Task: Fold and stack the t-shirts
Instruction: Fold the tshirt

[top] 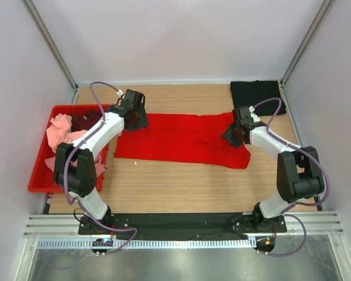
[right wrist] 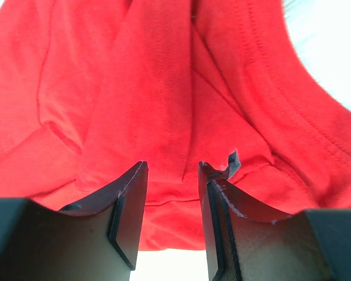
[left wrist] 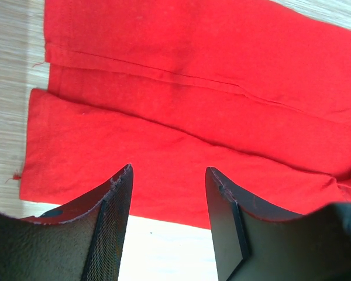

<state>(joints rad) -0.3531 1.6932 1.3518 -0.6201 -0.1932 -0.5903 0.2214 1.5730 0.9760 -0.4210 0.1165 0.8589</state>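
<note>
The bright red t-shirt (top: 181, 139) lies on the table as a long folded band; it fills the left wrist view (left wrist: 181, 88) and the right wrist view (right wrist: 152, 88). My left gripper (top: 136, 118) is open over the shirt's left end, jaws apart above its edge (left wrist: 168, 175), holding nothing. My right gripper (top: 235, 134) is open over the rumpled right end (right wrist: 172, 170), also empty. A folded black t-shirt (top: 257, 96) lies at the back right. Light pink (top: 59, 132) and dark maroon (top: 82, 120) shirts are heaped in the crate.
A rigid red plastic crate (top: 38, 186) stands at the table's left edge next to the left arm. White walls and metal posts enclose the table on three sides. Bare wood shows in front of the red shirt (top: 181, 187).
</note>
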